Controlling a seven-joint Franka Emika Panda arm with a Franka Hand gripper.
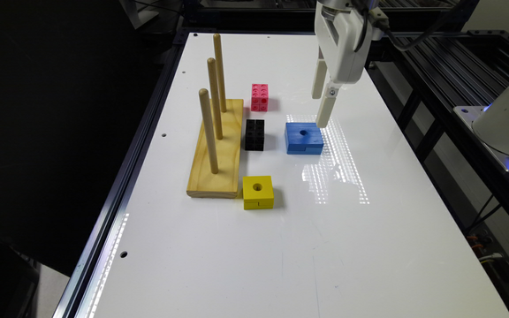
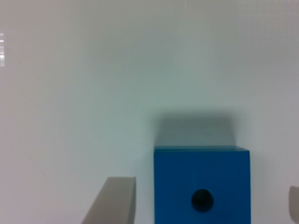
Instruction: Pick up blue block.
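Note:
The blue block [image 1: 304, 138] lies flat on the white table [image 1: 245, 265], round hole facing up and a notch in its near lower edge. My gripper [image 1: 319, 111] hangs just above the block's far corner, toward the exterior view's right, one fingertip level with the top edge. In the wrist view the blue block [image 2: 202, 186] sits between my two fingers [image 2: 114, 200]. The gripper [image 2: 205, 186] is open and holds nothing.
A wooden base with three upright pegs [image 1: 217, 150] stands to the exterior view's left of the block. Beside it are a black block [image 1: 254, 134], a pink block [image 1: 259, 97] farther back, and a yellow block with a hole [image 1: 258, 192] nearer. A metal frame edges the table.

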